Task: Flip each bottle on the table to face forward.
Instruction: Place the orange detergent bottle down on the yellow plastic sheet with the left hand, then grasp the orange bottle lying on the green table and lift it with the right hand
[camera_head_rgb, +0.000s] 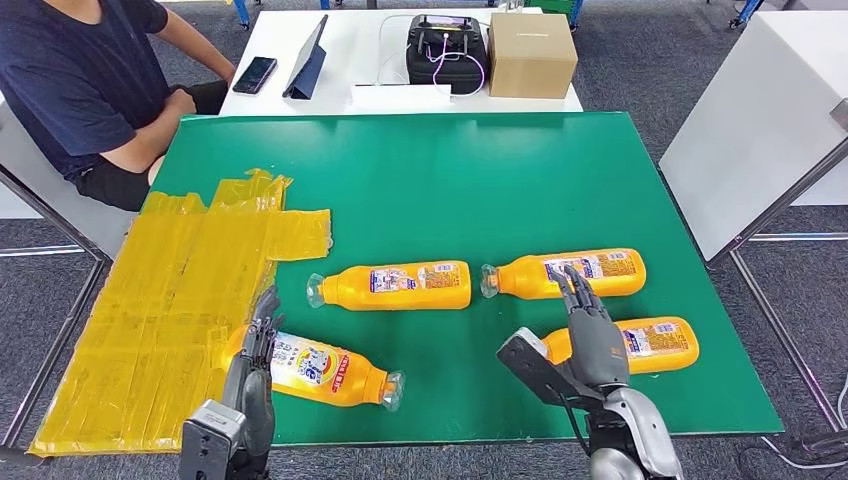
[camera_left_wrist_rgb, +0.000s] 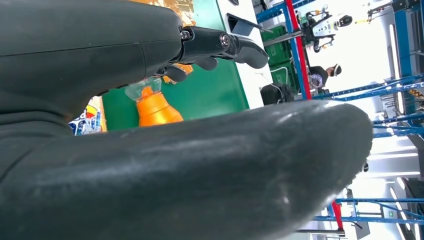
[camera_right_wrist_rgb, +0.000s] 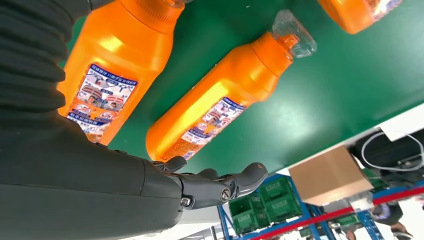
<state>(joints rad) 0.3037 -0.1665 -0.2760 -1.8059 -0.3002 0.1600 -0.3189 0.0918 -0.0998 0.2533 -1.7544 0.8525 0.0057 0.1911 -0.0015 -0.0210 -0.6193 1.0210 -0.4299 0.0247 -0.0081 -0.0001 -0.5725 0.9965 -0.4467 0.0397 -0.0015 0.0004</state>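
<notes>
Four orange bottles lie on their sides on the green table. My left hand hovers open, fingers stretched out, above the base end of the near-left bottle, whose clear cap points right. The left wrist view shows the middle bottle's neck past my left hand. My right hand is open above the neck end of the near-right bottle, fingertips reaching the far-right bottle. A middle bottle lies apart. In the right wrist view my right hand hovers by the near-right bottle and far-right bottle.
A yellow taped sheet covers the table's left side. A person sits at the far left corner. Behind stands a white table with a phone, a tablet, a black controller and a cardboard box. A white cabinet stands to the right.
</notes>
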